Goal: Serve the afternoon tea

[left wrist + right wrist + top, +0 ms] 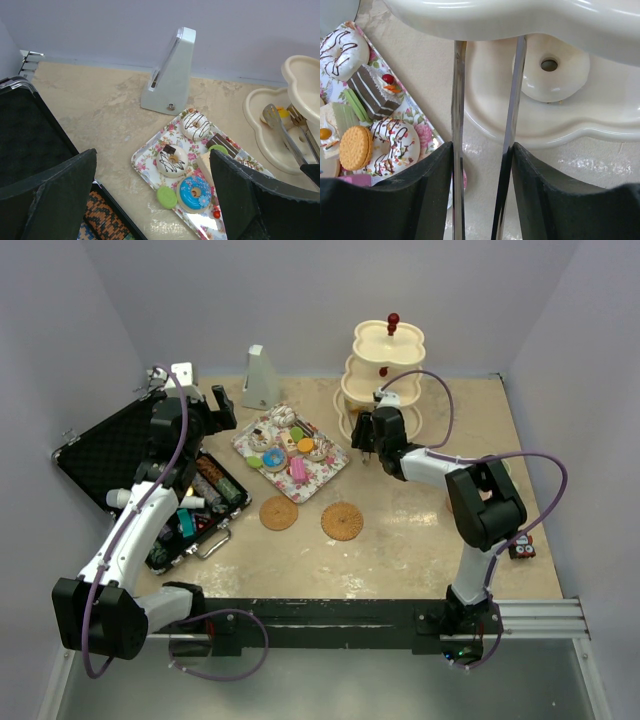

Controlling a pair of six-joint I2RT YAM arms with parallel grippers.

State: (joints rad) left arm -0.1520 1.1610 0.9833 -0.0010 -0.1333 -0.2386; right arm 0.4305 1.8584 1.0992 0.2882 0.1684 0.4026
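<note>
Black case [100, 455] open at left worktop [420, 540] edge; left gripper [152, 151] spread wide, empty, in the air left of floral tray [335, 465] of glossy toy donuts [195, 192]; round woven coasters [279, 512] apart on bare stretch in front; right gripper [482, 145] clamps thin metal tongs [457, 100], tips over scalloped cream stand [388, 340]'s bottom tier beside white donut [550, 75].

Pale lilac walls [300, 300] enclose the beige, marble-patterned counter [400, 560] from 9 through 12 to 3 o'clock; lighting seems even.
</note>
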